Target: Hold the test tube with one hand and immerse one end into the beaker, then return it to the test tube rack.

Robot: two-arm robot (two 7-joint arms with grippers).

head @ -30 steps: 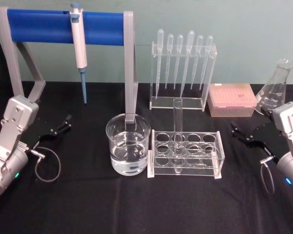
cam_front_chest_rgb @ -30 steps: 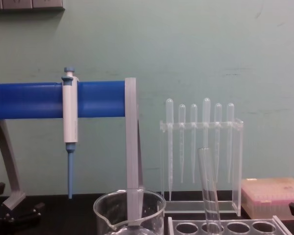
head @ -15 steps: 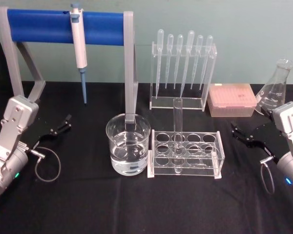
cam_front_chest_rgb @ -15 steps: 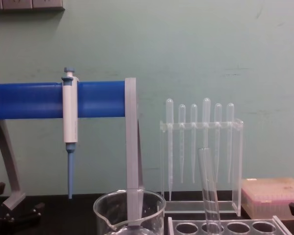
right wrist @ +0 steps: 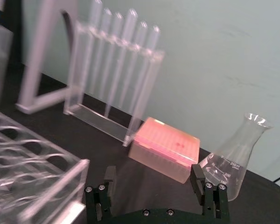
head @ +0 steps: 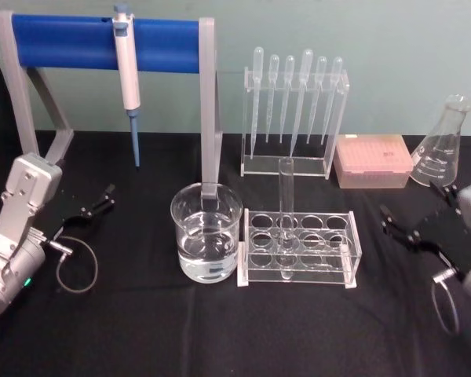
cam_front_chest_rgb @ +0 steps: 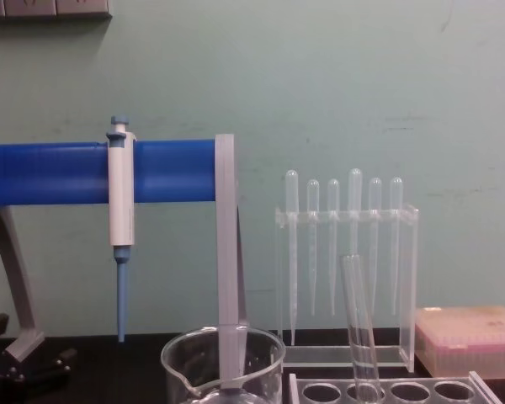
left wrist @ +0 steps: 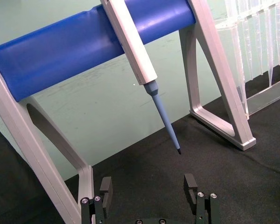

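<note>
The test tube [head: 285,206] stands upright in a clear rack [head: 341,255] at the table's middle; in the chest view the test tube [cam_front_chest_rgb: 359,328] leans slightly. Just left of the rack sits the beaker [head: 206,242], part full of clear liquid, and the chest view catches the beaker [cam_front_chest_rgb: 223,362] at its lower edge. My right gripper [head: 387,220] hovers open and empty, well to the right of the rack. From the wrist, the right gripper [right wrist: 154,179] has its jaws wide apart. My left gripper [head: 96,203] rests open at the far left; the left gripper [left wrist: 148,186] holds nothing.
A blue-barred stand [head: 102,41] at the back left carries a white-and-blue micropipette [head: 127,75]. A clear holder with several plastic pipettes [head: 294,102] stands behind the rack. A pink tip box [head: 373,161] and a glass flask [head: 443,145] sit at the back right.
My right gripper has drawn back to the right and toward me, away from the rack, and has left the chest view. The left arm, the test tube and the beaker have not moved.
</note>
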